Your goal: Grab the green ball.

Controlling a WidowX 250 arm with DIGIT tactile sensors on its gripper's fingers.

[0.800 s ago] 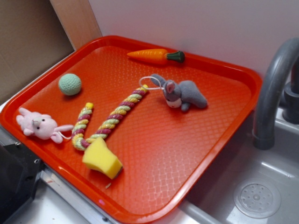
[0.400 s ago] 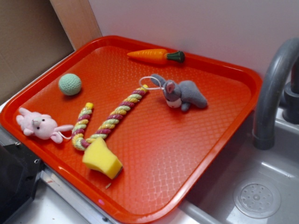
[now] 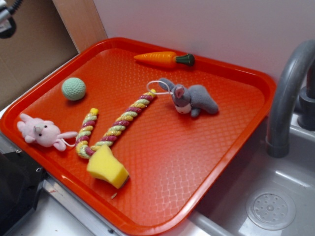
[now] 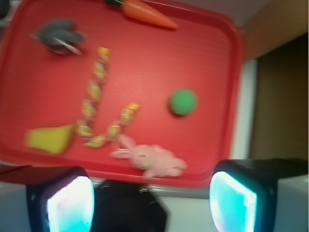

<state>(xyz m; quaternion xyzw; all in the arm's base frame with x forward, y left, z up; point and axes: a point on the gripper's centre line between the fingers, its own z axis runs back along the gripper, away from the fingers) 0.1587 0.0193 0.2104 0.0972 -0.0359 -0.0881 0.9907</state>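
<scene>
One orange tray (image 3: pixel 236 147), holding in descending size: braided rope (image 3: pixel 115 126), grey plush (image 3: pixel 193 99), carrot (image 3: pixel 162 58), pink plush (image 3: pixel 42 132), yellow sponge (image 3: pixel 107 167), green ball (image 3: pixel 74 89) near its left rim. End effector (image 4: pixel 152 195) high above, fingers spread wide, empty.

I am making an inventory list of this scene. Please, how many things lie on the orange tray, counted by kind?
Plush rabbits: 2, the pink rabbit and the grey rabbit
Green ball: 1
Toy carrot: 1
Braided rope toy: 1
Yellow sponge: 1
Total: 6 things on the orange tray
</scene>
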